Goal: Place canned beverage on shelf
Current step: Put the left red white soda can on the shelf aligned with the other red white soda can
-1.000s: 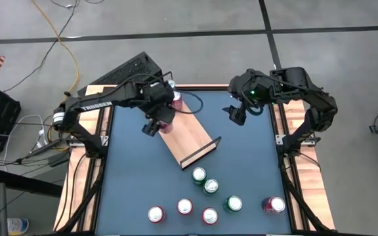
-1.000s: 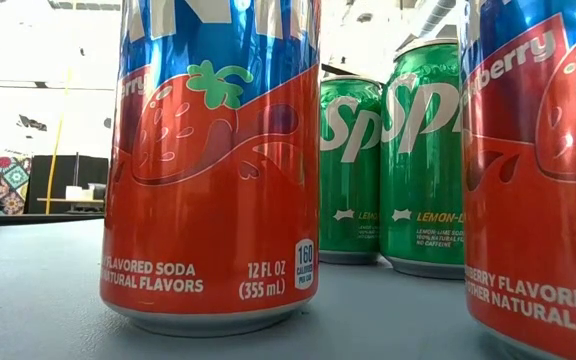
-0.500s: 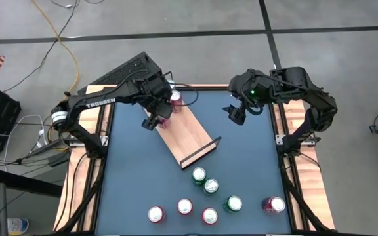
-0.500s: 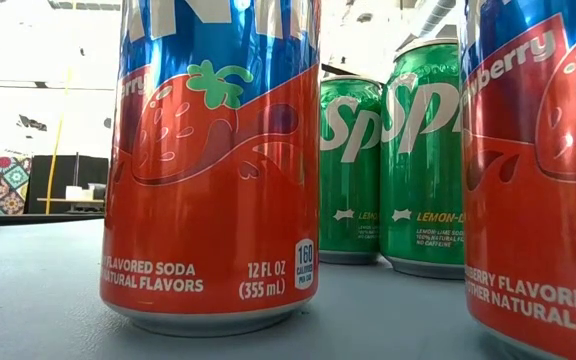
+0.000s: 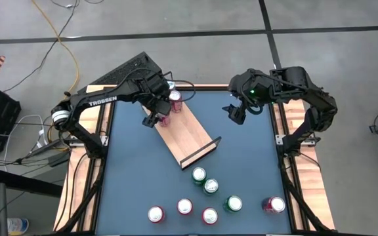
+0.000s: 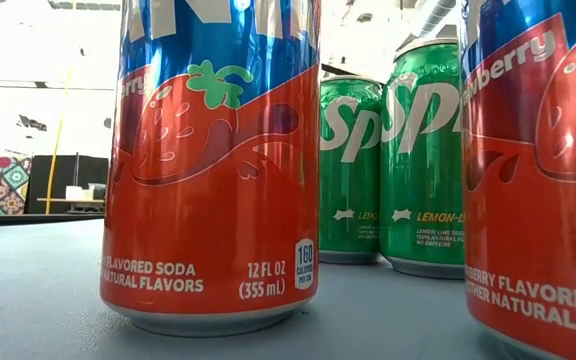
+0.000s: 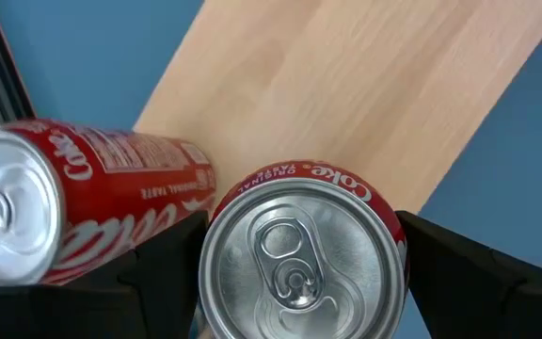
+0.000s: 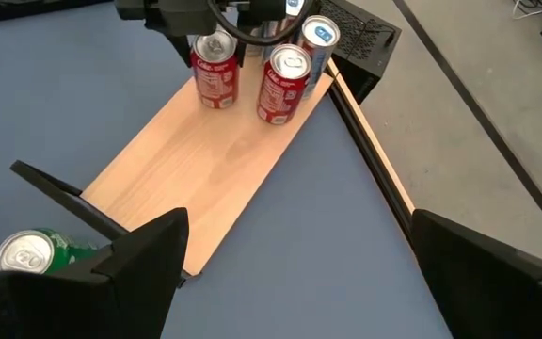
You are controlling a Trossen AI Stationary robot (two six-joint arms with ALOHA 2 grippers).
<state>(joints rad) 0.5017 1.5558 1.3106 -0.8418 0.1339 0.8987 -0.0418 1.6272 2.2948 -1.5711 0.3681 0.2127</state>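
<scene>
Fingers of the left gripper [image 5: 161, 119] are standing spread on either side of a red Coca-Cola can [image 7: 301, 252], which is sitting upright on the shelf [image 5: 188, 134] near its far end; contact cannot be confirmed. A second Coca-Cola can [image 8: 283, 84] is standing just beside it, with a blue-topped can [image 8: 319, 40] behind. Bare board is lying open toward the near rail [image 5: 201, 153]. Right gripper [image 5: 236, 113] is hovering with fingers spread wide, apart from the shelf.
</scene>
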